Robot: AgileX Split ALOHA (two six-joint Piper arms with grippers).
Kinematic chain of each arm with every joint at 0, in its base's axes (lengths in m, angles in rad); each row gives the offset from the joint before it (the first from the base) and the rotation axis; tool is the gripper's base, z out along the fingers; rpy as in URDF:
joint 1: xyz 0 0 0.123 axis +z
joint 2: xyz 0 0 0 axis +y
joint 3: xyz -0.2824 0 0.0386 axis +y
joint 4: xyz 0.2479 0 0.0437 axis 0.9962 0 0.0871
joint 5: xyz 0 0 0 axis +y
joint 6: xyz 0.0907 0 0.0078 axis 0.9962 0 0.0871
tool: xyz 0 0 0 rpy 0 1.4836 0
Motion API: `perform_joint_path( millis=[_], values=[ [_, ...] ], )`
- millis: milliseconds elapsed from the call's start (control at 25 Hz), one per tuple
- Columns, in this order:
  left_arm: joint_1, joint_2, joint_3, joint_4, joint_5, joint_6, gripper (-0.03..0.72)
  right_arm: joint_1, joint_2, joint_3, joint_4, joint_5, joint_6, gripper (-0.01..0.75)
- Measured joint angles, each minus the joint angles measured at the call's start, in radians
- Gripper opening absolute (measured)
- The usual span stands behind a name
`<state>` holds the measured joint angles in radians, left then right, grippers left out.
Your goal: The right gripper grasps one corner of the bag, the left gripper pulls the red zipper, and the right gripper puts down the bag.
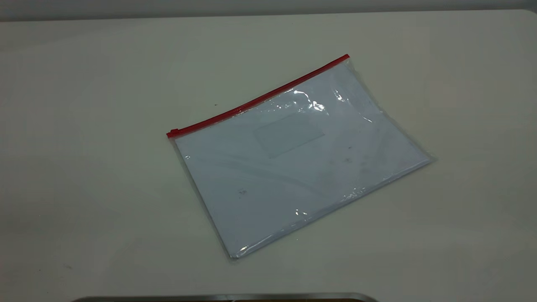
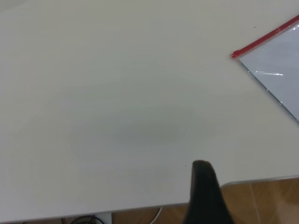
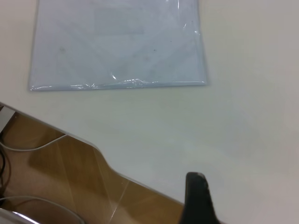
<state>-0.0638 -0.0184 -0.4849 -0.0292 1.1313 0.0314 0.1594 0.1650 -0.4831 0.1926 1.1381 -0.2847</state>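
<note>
The bag [image 1: 293, 159] lies flat on the white table, turned at an angle, bluish-white with a faint label window. The red zipper [image 1: 260, 98] runs along its far long edge, with the slider tab [image 1: 173, 132] at the left end. Neither arm shows in the exterior view. My left gripper [image 2: 202, 164] shows as one black tapered tip with no gap, high over the table's near edge, well away from the bag's zipper corner [image 2: 236, 54]. My right gripper [image 3: 196, 176] is likewise one black tip, empty, apart from the bag's plain long edge [image 3: 117, 85].
The white table [image 1: 84, 167] extends wide on all sides of the bag. Its near edge [image 3: 84, 140] borders a wooden floor with cables [image 3: 28, 148]. A metal bar [image 1: 226, 298] lies along the bottom of the exterior view.
</note>
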Motion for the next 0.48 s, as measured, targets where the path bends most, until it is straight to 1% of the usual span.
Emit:
perform_joint_path(
  millis=[120,200,360,480],
  values=[
    [0.0,0.0,0.0,0.0,0.0,0.0,0.559,0.0,0.0,0.0,0.0,0.0,0.0,0.568],
    [0.0,0.0,0.0,0.0,0.0,0.0,0.559,-0.017,-0.015,0.0,0.0,0.0,0.0,0.568],
    [0.001,0.0,0.0,0.0,0.0,0.0,0.559,-0.1,-0.094,0.0,0.0,0.0,0.0,0.568],
    [0.001,0.0,0.0,0.0,0.0,0.0,0.559,-0.142,-0.163,0.0,0.0,0.0,0.0,0.568]
  ],
)
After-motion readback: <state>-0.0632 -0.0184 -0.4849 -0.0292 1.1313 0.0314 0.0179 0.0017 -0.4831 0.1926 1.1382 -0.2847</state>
